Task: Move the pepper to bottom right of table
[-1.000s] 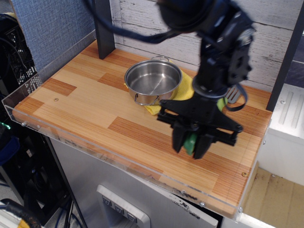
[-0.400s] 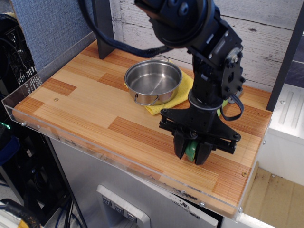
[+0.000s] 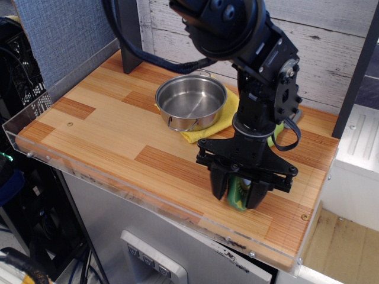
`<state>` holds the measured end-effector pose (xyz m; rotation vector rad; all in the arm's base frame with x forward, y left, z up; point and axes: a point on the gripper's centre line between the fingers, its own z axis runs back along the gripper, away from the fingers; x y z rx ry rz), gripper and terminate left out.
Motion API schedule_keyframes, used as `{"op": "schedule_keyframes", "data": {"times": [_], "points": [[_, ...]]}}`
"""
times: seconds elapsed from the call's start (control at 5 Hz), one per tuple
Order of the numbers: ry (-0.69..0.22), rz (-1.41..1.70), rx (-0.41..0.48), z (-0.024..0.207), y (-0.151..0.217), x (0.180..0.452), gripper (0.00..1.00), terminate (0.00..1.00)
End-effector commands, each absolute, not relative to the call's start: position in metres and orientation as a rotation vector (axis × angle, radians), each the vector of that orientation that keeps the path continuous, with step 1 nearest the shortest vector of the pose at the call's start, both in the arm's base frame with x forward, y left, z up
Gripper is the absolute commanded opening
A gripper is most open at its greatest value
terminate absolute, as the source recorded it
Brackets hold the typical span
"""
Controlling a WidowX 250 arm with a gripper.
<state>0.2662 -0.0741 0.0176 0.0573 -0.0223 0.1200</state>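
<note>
Rim (image 3: 118, 192): clear acrylic strip along the near edge of the surface, in front of the pot and closest to the camera.
Surface (image 3: 106, 136): wooden planks, light and reddish-brown, mostly bare on the pot's near left side.
Gripper (image 3: 238, 195): black, pointing straight down, nearer the camera than the pot and off to its right, close to the near right corner of the surface.
Jaws: two dark fingers (image 3: 218, 184), one on each side of the pepper, opening and letting go of it.
Pepper (image 3: 238, 191): on edge between the jaws, only a green and yellow-green sliver showing; its lower end sits at or just above the planks, and I cannot tell whether it touches them.
Arm (image 3: 260, 77): bulky black links and a looping cable rising from the gripper, just right of the pot.
Pot (image 3: 191, 100): shiny steel, upright, with wire handles, near the middle of the back half of the surface.
Cloth (image 3: 219, 121): yellow, lying under the pot and sticking out on its right and near sides.
Post (image 3: 129, 32): dark upright behind the pot, to its left.
Wall (image 3: 331, 35): pale weathered boards beyond the pot.
</note>
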Motion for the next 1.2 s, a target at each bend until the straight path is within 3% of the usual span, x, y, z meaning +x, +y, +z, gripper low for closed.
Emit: {"op": "schedule_keyframes", "data": {"times": [0.0, 0.4, 0.6, 1.0], "points": [[-0.182, 0.118, 0.040, 0.071, -0.075, 0.258, 1.00, 0.00], [-0.310, 0.154, 0.029, 0.147, -0.050, 0.245, 1.00, 0.00], [-0.286, 0.178, 0.002, 0.167, -0.034, 0.241, 1.00, 0.00], [-0.180, 0.096, -0.063, 0.162, -0.022, 0.259, 1.00, 0.00]]}}
